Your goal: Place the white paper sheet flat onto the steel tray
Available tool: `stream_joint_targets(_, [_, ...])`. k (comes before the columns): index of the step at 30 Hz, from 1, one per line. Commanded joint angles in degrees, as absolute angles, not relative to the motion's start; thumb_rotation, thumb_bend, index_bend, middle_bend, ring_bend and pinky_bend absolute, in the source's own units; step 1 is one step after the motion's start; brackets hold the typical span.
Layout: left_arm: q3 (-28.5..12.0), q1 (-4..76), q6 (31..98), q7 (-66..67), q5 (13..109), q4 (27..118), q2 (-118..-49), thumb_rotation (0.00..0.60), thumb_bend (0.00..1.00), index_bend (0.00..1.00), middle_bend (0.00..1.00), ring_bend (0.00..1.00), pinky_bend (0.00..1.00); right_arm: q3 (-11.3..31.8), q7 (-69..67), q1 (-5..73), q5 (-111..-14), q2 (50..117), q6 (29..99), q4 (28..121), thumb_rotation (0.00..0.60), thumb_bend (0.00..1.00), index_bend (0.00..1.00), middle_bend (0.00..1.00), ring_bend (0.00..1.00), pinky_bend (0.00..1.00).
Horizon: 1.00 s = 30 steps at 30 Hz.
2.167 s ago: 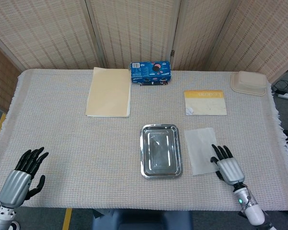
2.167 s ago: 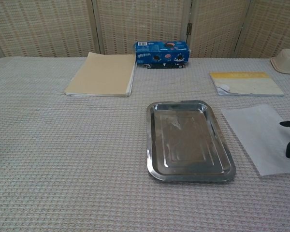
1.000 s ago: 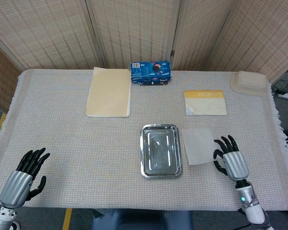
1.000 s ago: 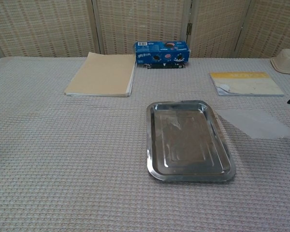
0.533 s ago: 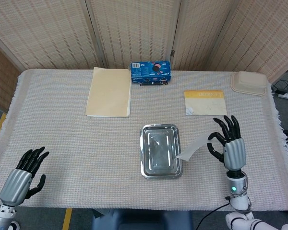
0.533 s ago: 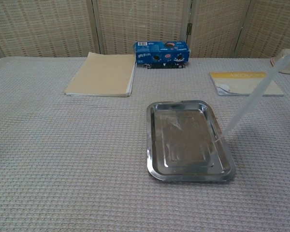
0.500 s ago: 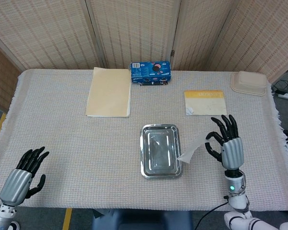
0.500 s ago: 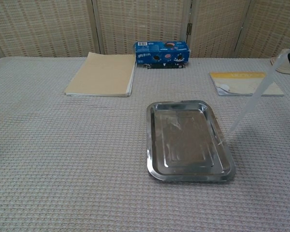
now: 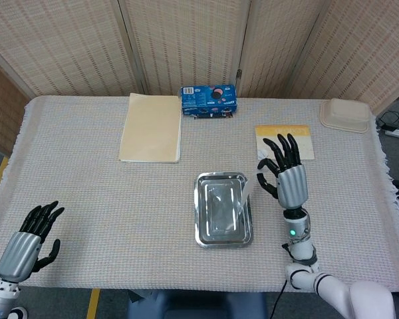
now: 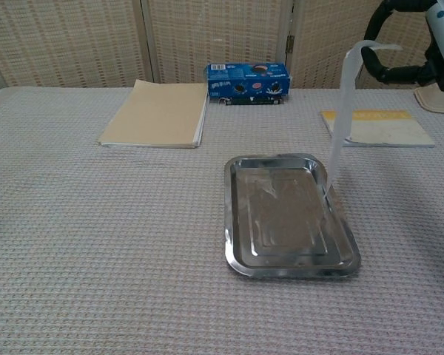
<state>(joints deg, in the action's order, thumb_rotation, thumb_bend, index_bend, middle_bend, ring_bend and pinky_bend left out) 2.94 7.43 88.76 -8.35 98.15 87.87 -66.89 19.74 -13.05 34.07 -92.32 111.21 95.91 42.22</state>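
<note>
Right hand (image 9: 287,174): raised above the table, fingers up and spread, thumb and a finger pinching the top edge of the sheet (image 10: 341,111). Sheet: white, thin, hanging almost vertical below and left of the right hand; its lower edge appears to meet the near-hand rim of the tray (image 10: 240,262), so it is held high probably to let the free end trail onto the steel before the rest is laid down; not yet flat. Tray: steel, rectangular, shallow, lying left of and below the right hand with only reflections inside; its long side lines up with the hanging sheet, which suits a lay-down leftward across it. Left hand (image 9: 28,242): far to the left at the near table edge, fingers loosely apart, holding nothing, evidently parked clear of the work. Box (image 9: 208,98): blue, at the far edge, beyond and left of the right hand; carries a barcode panel and a round dark cookie picture, lettering too small to read. Booklet (image 10: 377,127): yellow-banded, just beyond the right hand; faint heading, illegible. Pad (image 9: 151,126): tan, far left of the right hand, unmarked. Container (image 9: 345,114): beige, lidded, beyond and right of the right hand, unmarked.
</note>
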Motion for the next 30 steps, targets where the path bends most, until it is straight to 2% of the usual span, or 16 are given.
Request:
stream_joint_targets(1, [2.9,7.5,88.5,-8.5,97.9,87.7,-66.8,0.6,0.65,0.0,0.0,0.0,0.0,20.2,-15.3,35.9,-91.6,113.5,96.4,39.0,0.6,0.56,0.77,0.21,0.06,0.0])
stream_joint_targets(8, [2.7,7.4,88.6,-8.6,97.5,87.5,-66.7,0.6,0.65,0.0,0.0,0.0,0.0,15.2,-19.8,33.4,-92.6,115.7,98.4,35.0,0.6,0.56,0.77,0.21,0.06,0.0])
stream_joint_targets(16, [3.0,7.5,88.4,-7.8,98.0,87.6,-67.1,0.6,0.65,0.0,0.0,0.0,0.0,6.7,-20.8,27.5,-94.0,115.3,93.8,30.5,0.6,0.56,0.77,0.21,0.06,0.0])
stream_joint_targets(22, [3.1,7.4,88.5,-7.4,98.2,87.8,-67.2,0.6,0.65,0.0,0.0,0.0,0.0,3.6,-16.2,25.6,-94.5,119.0,91.2,24.9,0.6,0.56,0.77,0.21,0.06,0.0])
stream_joint_targets(30, [3.5,7.5,88.7,-9.2,99.0,88.2,-66.6,0.6,0.65,0.0,0.0,0.0,0.0,0.8,-9.2,23.6,-94.3,120.3,86.2,28.7,0.6,0.56,0.77,0.21,0.06,0.0])
